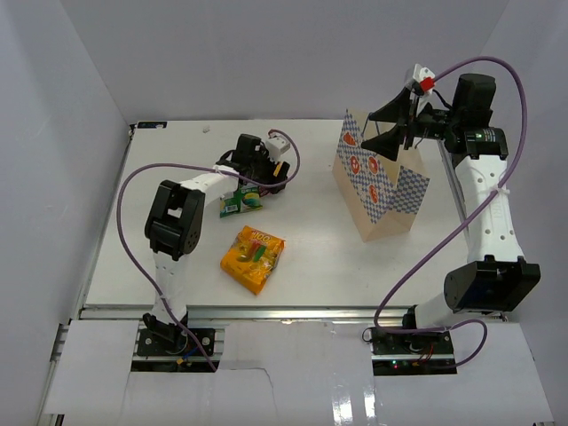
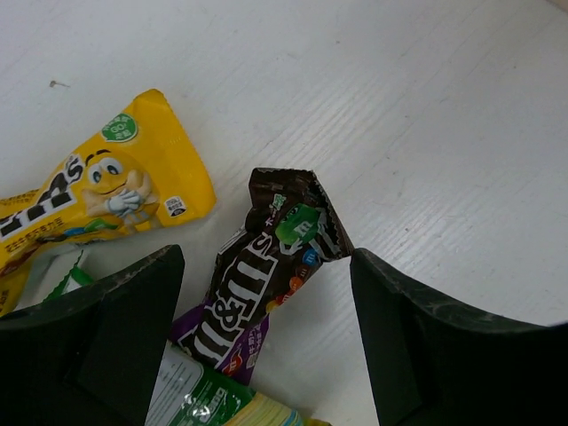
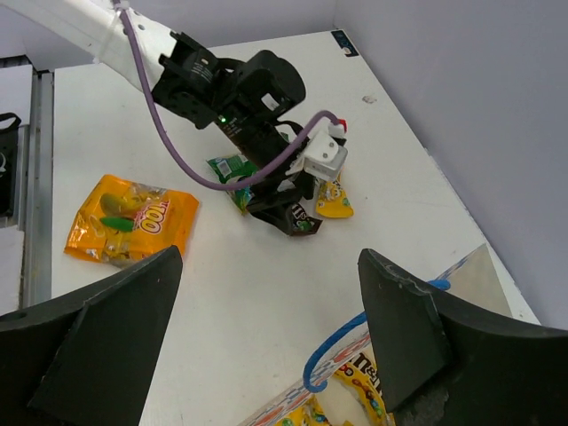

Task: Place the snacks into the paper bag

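My left gripper [image 1: 266,180] is low over the table at the back left, open, its fingers on either side of the dark bar [image 2: 266,275] without touching it. A yellow bar wrapper [image 2: 115,195] lies just behind the bar, and the green-white pouch [image 2: 204,399] partly under it. The big orange-yellow pouch [image 1: 253,257] lies flat nearer the front. The paper bag [image 1: 377,191] stands upright at the right. My right gripper [image 1: 383,127] hovers open and empty over its mouth. In the right wrist view a blue cord handle [image 3: 355,342] and a yellow packet [image 3: 364,377] inside the bag show.
Grey walls close in the white table [image 1: 302,266] on the left, back and right. A metal rail [image 1: 293,311] runs along the near edge. The left arm's purple cable [image 1: 129,231] loops out over the table's left side.
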Tool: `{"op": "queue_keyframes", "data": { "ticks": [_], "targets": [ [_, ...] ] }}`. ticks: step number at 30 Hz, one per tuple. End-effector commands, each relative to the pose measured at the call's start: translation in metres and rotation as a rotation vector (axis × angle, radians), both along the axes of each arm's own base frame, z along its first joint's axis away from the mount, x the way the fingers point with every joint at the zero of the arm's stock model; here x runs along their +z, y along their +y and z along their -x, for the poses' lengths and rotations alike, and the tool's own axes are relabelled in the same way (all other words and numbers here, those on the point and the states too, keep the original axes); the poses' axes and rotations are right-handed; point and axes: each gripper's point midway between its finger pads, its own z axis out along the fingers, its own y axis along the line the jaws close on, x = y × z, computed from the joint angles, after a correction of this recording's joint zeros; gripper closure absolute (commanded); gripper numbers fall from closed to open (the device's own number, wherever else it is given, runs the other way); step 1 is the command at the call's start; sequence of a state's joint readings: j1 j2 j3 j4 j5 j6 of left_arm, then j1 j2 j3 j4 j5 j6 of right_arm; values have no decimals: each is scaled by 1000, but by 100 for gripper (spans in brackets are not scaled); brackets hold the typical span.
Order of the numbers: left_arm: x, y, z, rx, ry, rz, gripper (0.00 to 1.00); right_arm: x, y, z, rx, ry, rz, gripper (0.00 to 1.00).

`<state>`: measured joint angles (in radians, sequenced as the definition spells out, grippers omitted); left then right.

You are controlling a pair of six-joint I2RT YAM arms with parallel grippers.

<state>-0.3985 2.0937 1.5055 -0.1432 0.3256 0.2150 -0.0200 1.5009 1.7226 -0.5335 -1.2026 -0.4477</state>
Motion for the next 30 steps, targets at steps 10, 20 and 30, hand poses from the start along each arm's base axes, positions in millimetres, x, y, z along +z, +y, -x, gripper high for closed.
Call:
{"op": "queue_keyframes", "data": {
  "ticks": [10, 20, 30],
  "targets": [
    [-30, 11, 3, -12, 40, -136, 32, -11, 4, 4, 5, 1, 24, 14],
    [53, -20, -7, -26, -46, 68, 68, -14, 58, 38, 121, 0, 85, 15],
    [120, -34, 66, -46, 30, 417, 70, -58, 118, 49, 87, 181, 151, 20]
  ]
}}
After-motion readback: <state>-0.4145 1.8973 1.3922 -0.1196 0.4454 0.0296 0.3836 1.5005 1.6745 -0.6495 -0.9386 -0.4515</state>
